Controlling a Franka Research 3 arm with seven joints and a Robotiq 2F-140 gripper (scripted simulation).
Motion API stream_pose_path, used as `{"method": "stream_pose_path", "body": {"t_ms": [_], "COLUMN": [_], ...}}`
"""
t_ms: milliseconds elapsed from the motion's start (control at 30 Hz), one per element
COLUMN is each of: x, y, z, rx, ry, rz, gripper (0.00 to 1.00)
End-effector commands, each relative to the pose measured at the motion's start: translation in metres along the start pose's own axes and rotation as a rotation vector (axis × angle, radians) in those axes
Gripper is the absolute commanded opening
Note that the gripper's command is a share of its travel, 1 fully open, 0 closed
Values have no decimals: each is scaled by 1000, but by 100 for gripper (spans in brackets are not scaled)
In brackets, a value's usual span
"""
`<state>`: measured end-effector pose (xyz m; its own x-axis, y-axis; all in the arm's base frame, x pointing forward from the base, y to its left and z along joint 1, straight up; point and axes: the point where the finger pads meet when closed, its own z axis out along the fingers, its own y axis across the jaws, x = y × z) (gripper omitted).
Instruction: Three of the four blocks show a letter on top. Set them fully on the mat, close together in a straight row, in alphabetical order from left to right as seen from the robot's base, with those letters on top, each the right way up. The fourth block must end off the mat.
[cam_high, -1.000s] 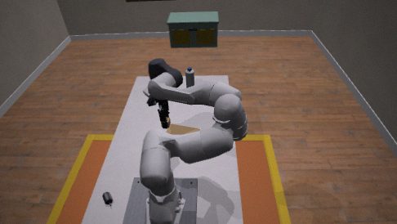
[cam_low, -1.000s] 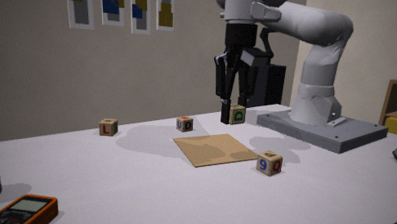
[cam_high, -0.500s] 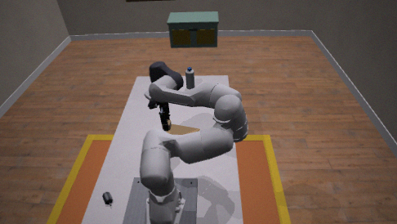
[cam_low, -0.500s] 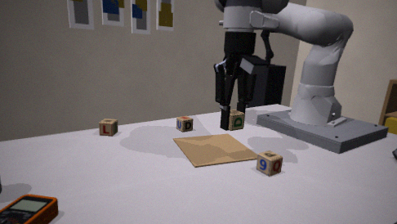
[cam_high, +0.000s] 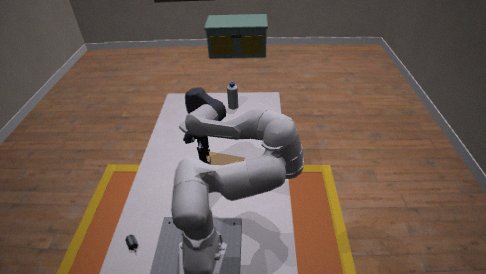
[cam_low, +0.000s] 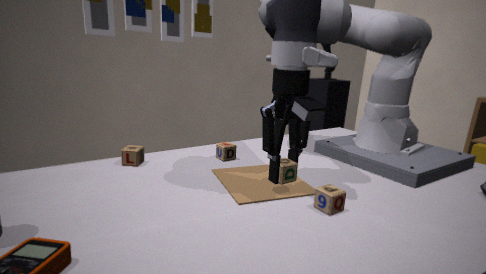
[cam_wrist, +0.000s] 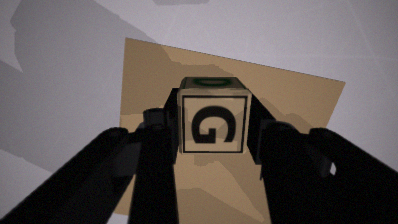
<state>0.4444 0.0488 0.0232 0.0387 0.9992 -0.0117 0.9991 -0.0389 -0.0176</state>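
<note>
My gripper (cam_high: 204, 156) (cam_low: 285, 169) (cam_wrist: 209, 104) is shut on a wooden block (cam_low: 288, 172) (cam_wrist: 214, 142). Its top shows a black G, turned a quarter clockwise in the wrist view; a green D is on one side. The block is a little above the tan mat (cam_high: 227, 159) (cam_low: 242, 192) (cam_wrist: 145, 65), with a shadow below it, and is turned relative to the mat's edges. Off the mat stand a block with a red L (cam_low: 132, 156) on its side, a block with U and D (cam_low: 226, 151) sides, and a block with 9 and Q (cam_low: 330, 201) sides near the mat's corner. Their top letters are not legible.
A grey bottle (cam_high: 232, 97) stands at the table's far end. An orange multimeter (cam_low: 37, 255) lies in the exterior view's front left corner. A small dark object (cam_high: 131, 242) lies left of the robot's grey base plate (cam_high: 162, 250) (cam_low: 415, 172).
</note>
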Motion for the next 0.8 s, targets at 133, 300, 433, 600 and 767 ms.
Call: {"method": "stream_pose_path", "body": {"t_ms": [133, 300, 433, 600, 767], "x": [4, 4, 4, 4, 4], "y": [6, 6, 6, 6, 6], "z": [15, 20, 20, 20, 20], "rx": [-19, -19, -19, -19, -19], "ry": [8, 8, 8, 8, 8], "rz": [3, 3, 3, 3, 3], "gripper": [33, 33, 33, 33, 33]}}
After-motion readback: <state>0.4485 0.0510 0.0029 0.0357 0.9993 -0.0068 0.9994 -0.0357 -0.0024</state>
